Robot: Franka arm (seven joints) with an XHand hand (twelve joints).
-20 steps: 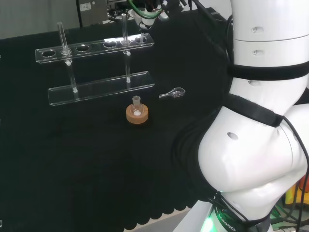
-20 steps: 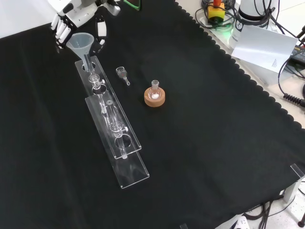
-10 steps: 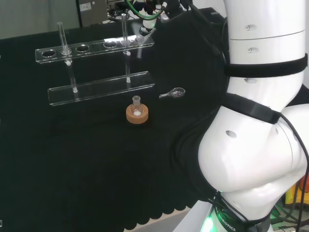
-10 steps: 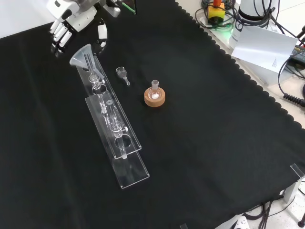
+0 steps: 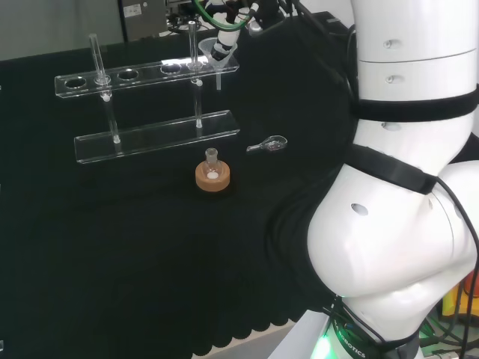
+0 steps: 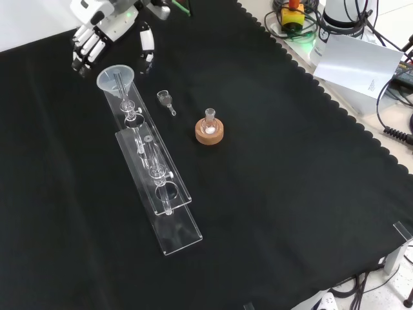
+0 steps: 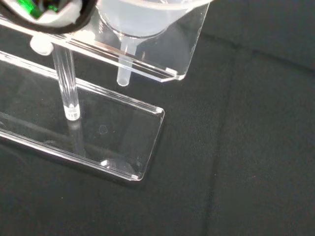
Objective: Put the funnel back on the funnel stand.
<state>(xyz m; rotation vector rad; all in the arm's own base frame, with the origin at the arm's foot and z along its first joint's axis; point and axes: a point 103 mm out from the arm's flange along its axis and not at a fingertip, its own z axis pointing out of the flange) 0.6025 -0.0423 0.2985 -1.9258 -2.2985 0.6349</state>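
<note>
While the funnel [image 6: 115, 79] sits in the end hole of the funnel stand [image 6: 155, 171], the hand [image 6: 103, 26] hangs above and beyond it at the top left of the front view, its fingers [image 6: 85, 49] straight and spread, pointing down toward the cloth, with the thumb [image 6: 147, 42] held apart at about 3 o'clock from them. Nothing lies between fingers and thumb, and a gap of black cloth [image 6: 271, 194] shows between the fingertips and the funnel's rim, which lies at roughly 5 o'clock from them.

In the wrist view the funnel's cone [image 7: 142, 17] rests in the stand's upper shelf [image 7: 162, 59], its stem [image 7: 124, 66] poking through and ending short of the lower plate [image 7: 118, 142]; a clear post [image 7: 66, 86] joins the two plates.

In the head view the hand [image 5: 222, 41] is in view just over the funnel, near the frame's upper edge, and the funnel [image 5: 217, 63] there is a faint pale shape at the stand's right end, hard to separate from the clear shelf.

At 3 o'clock from the funnel in the front view lies a small glass stopper-like piece [image 6: 166, 100], its exact kind unclear. Farther toward 4 o'clock a small flask [image 6: 209, 123] stands on a cork ring [image 6: 210, 134]; something pale shows inside it that I cannot identify.
</note>
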